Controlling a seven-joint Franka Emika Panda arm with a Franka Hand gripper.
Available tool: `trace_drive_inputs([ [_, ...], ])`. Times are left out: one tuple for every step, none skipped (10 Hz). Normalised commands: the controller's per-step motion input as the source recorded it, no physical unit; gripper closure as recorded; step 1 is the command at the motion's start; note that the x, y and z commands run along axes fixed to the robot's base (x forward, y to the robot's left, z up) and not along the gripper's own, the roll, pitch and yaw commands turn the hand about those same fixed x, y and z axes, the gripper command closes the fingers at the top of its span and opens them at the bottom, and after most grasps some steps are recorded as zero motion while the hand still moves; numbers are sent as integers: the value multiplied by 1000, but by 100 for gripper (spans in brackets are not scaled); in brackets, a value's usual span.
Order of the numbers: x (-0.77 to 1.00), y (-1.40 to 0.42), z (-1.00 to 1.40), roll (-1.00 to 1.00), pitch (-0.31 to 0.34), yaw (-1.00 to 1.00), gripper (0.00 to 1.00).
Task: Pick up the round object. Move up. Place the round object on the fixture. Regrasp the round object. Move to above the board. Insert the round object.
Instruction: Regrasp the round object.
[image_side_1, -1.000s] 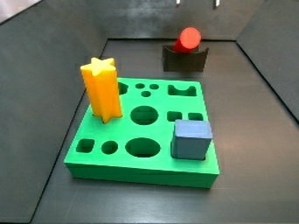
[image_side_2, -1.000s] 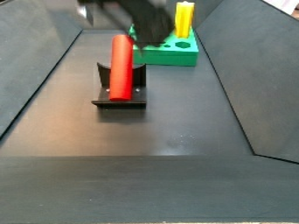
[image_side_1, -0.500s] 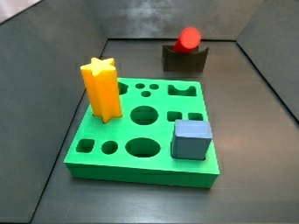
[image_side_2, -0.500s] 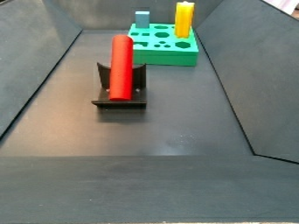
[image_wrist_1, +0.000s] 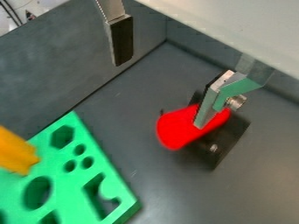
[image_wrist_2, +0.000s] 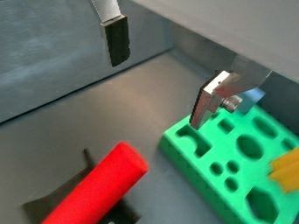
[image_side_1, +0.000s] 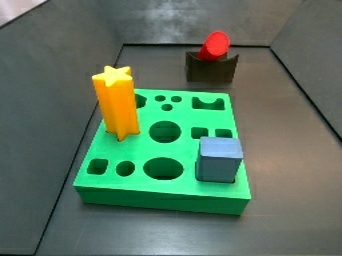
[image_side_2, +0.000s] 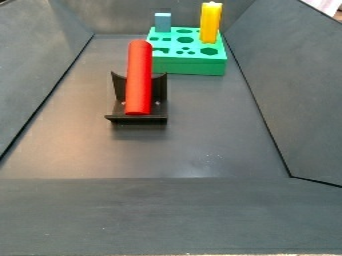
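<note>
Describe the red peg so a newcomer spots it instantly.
Start at the green board; behind it sits a small dark fixture. The red peg lies in its notch, glossy, round-ended, unlike the upright yellow star. The pincer hangs open above, touching nothing.

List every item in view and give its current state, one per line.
Red peg: lying in the fixture's notch, not gripped.
Fixture: on the floor, holding the peg.
Gripper: open, empty, above the peg, seen only in wrist views.
Green board: flat, most holes empty.
Yellow star peg: upright in the board.
Blue-grey cube: on the board.
</note>
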Motion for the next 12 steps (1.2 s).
trace_drive_inputs([
  [-6,-19,9,1000,12,22,0],
  [-3,-14,10,1000,11,23,0],
  [-2,-19,11,1000,14,25,0],
  [0,-18,10,1000,19,27,0],
  [15,-22,4,1000,27,30,0],
  [22,-19,-2,1000,32,32,0],
  [39,-25,-1,1000,43,36,0],
  [51,-25,-2,1000,56,40,0],
  [69,-31,-3,1000,76,48,0],
  [78,-34,-5,1000,89,53,0],
  [93,-40,-5,1000,126,73,0],
  [96,-42,-3,1000,152,92,0],
])
